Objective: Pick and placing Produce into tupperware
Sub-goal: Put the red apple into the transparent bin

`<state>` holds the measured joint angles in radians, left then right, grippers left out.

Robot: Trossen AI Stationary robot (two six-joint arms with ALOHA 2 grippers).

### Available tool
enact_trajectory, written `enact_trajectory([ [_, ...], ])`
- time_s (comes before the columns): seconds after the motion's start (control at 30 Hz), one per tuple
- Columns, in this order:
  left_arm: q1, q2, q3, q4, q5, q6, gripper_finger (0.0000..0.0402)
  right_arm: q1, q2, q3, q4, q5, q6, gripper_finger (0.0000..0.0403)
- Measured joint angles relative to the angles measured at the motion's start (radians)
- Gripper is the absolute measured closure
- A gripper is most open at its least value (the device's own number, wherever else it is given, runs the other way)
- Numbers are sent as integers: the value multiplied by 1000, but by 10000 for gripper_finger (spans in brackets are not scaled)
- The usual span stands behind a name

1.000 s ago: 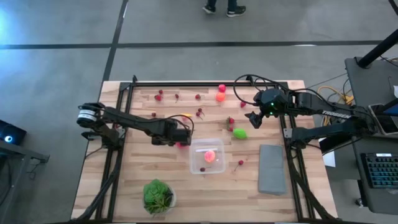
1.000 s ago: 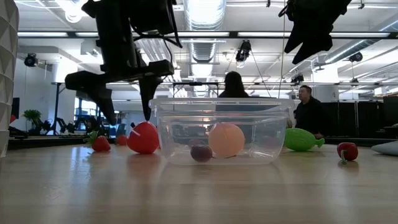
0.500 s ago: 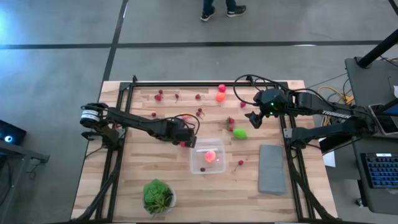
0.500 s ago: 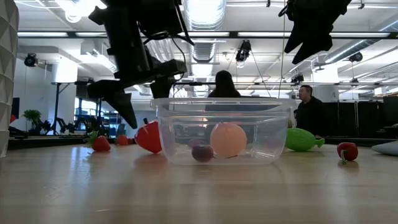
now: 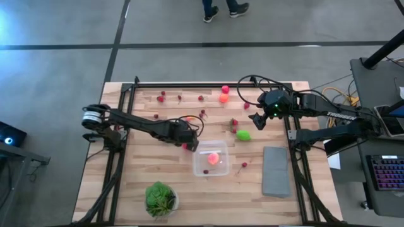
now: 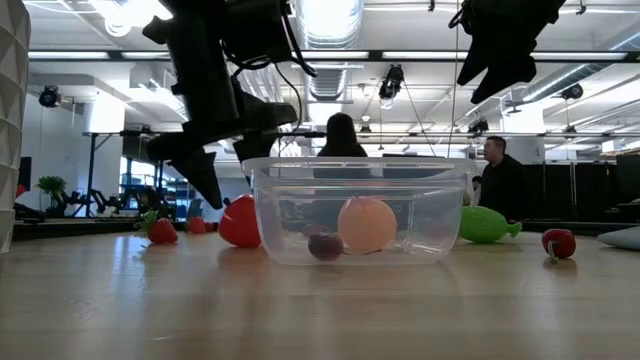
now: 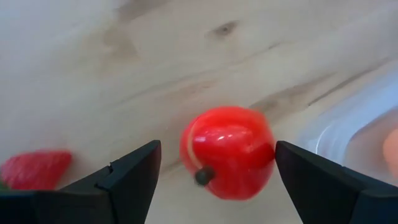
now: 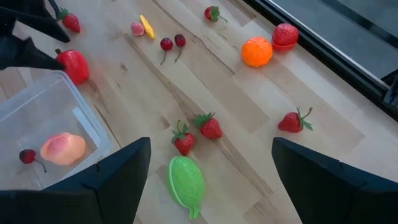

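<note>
Clear tupperware [image 5: 210, 158] holds a peach [image 5: 213, 158] and cherry [image 6: 324, 245]; left end effector [image 5: 187, 143] gapes wide beside it

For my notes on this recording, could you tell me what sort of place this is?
Probably a robotics lab or workshop: a wooden table in a metal frame on bare concrete, exposed ceiling ducts, and a keyboard on a side desk.

The left arm reaches across the table toward three o'clock, its left gripper [image 5: 187, 142] low near the centre, fingers spread wide with nothing clamped between them. The right arm comes in from three o'clock, its right gripper [image 5: 256, 121] raised high, fingers also spread, empty.
</note>
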<state>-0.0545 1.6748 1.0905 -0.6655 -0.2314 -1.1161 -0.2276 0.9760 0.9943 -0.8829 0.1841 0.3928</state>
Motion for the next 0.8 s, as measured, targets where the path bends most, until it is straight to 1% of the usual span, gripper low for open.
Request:
enact_trajectory([
  [0.1,1,15,4,37,38,142,103,0,0,0,0,0,0,76],
  [0.2,1,23,12,75,81,238,103,0,0,0,-1,0,0,76],
  [0.37,1,24,8,79,120,310,103,0,0,0,-4,0,0,76],
  [0.57,1,24,8,82,126,418,103,0,0,0,-4,0,2,76],
  [0.8,1,24,-7,82,120,451,103,0,0,0,-4,0,27,76],
])
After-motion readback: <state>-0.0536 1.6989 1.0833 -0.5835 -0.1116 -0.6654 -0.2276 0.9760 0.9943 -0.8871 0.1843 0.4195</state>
